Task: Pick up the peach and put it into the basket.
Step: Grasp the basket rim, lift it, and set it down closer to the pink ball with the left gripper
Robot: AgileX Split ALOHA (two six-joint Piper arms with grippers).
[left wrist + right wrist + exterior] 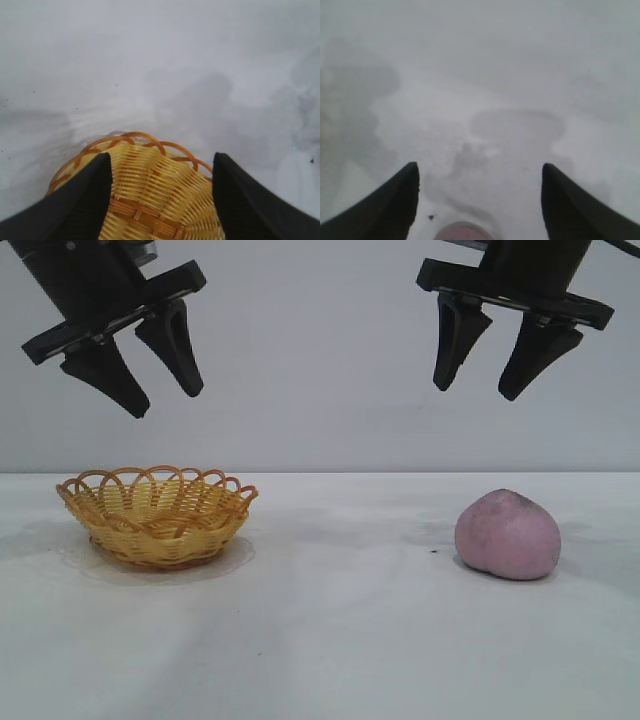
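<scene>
Dusty pink-purple peach (507, 535), yellow-orange woven basket (157, 516), black pincers, white table (330, 640).

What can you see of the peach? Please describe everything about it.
The peach is rounded, dusty pink-purple and matte, with a small dark spot on top. It rests whole on the white table, at the right side, far apart from the basket. Nothing grips it; the open right gripper hangs above it.
</scene>
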